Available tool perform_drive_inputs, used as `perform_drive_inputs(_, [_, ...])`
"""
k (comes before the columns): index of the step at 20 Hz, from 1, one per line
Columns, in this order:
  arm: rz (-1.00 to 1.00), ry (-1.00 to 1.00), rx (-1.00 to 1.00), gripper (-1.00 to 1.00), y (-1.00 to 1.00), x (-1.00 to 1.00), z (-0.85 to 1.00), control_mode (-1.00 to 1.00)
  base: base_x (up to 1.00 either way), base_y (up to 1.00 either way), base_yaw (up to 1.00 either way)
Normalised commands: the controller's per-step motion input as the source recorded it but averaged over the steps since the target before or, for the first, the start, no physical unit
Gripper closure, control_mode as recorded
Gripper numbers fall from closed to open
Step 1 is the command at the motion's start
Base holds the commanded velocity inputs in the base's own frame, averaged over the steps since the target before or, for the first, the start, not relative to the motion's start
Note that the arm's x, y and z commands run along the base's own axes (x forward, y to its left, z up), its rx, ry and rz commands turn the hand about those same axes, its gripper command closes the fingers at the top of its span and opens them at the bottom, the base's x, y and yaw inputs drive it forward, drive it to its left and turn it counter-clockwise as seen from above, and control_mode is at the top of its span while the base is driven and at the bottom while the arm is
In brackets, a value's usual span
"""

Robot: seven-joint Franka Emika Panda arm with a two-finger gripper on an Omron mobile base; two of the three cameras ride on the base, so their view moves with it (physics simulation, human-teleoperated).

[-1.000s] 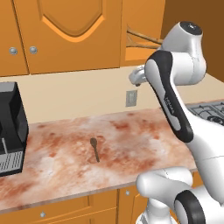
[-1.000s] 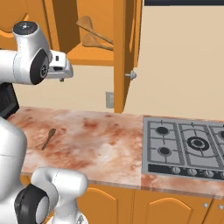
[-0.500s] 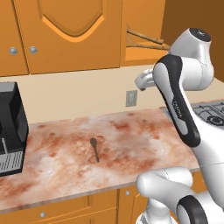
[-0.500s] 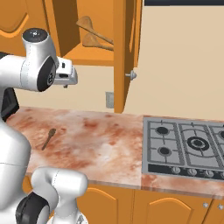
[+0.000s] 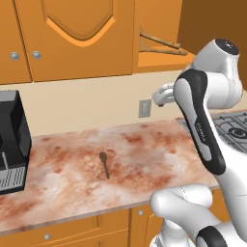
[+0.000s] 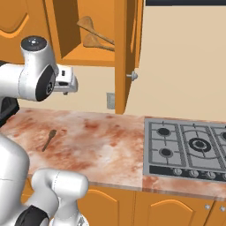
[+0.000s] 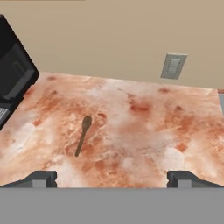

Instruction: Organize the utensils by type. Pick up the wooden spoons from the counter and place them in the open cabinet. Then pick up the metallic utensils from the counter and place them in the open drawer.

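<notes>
Centre-left of counter (image 5: pixel 144 159): one small spoon (image 5: pixel 104 164) lying flat | upper cabinet (image 6: pixel 95 55): two wooden spoons (image 6: pixel 95 37) on shelf | gripper (image 7: pixel 111 177): wide, empty, above counter.

Coffee machine (image 5: pixel 12 140) — cut off left

reddish-pink marbled counter (image 5: pixel 144 154), orange cabinet (image 6: pixel 95 57), tan wooden spoons (image 6: pixel 95 35), dark grey-brown spoon (image 7: pixel 82 134).

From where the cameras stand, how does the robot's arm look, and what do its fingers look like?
The arm is glossy white with rounded links, a long black band along one link and dark grey joint caps. The gripper has two small dark grey, blocky fingertips. No cables are clear, but there is printed lettering on the black band.
</notes>
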Motion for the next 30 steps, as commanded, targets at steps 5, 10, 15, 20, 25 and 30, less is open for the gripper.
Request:
perform_drive_inputs(5, [-0.04, 0.01, 0.00, -1.00, 0.00, -0.17, -0.37, -1.00, 0.00, 0.00, 0.00])
perform_drive_inputs(10, [-0.05, 0.00, 0.00, -1.00, 0.00, -0.14, -0.34, -1.00, 0.00, 0.00, 0.00])
perform_drive_inputs(15, [-0.02, 0.07, 0.00, -1.00, -0.01, -0.05, -0.22, -1.00, 0.00, 0.00, 0.00])
perform_drive_inputs(20, [0.00, 0.00, 0.00, -1.00, 0.00, 0.00, 0.00, 1.00, -0.23, 0.02, 0.00])
perform_drive_inputs(25, [0.00, 0.00, 0.00, -1.00, 0.00, 0.00, 0.00, 1.00, -0.13, 0.34, -0.01])
perform_drive_inputs(30, [0.00, 0.00, 0.00, -1.00, 0.00, 0.00, 0.00, 1.00, -0.52, 0.41, 0.00])
